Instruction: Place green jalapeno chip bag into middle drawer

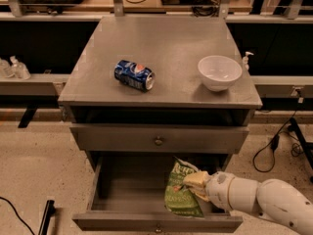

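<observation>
The green jalapeno chip bag point(182, 192) is a crumpled light-green foil bag standing tilted inside the pulled-out middle drawer point(122, 190), at its right side. The drawer's front panel point(156, 223) with a small knob is at the bottom of the view. My gripper point(196, 182) reaches in from the lower right on a white arm, and its pale fingers point(194, 179) are against the bag's upper right edge, shut on it. The knobbed drawer above point(159, 140) is shut.
A blue Pepsi can point(134, 75) lies on its side on the grey cabinet top point(161, 38). A white bowl point(219, 72) stands at the top's right. Black cables point(274, 146) lie on the floor to the right. A shelf rail runs behind.
</observation>
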Action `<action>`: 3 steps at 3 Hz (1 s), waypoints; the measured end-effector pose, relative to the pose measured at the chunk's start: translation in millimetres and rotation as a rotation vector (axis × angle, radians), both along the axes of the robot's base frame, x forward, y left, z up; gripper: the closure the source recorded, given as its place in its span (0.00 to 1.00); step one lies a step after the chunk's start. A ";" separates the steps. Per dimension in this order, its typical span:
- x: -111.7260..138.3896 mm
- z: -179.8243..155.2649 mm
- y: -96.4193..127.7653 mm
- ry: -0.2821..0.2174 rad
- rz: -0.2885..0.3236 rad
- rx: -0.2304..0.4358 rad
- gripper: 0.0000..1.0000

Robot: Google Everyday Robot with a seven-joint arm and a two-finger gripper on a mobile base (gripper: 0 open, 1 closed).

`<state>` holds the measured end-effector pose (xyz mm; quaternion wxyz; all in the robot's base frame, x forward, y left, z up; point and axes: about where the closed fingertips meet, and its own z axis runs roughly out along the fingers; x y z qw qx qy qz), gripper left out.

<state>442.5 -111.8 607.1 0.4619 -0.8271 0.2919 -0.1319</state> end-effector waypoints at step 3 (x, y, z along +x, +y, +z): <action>39.7 -88.2 -30.6 0.130 -0.162 -0.018 0.53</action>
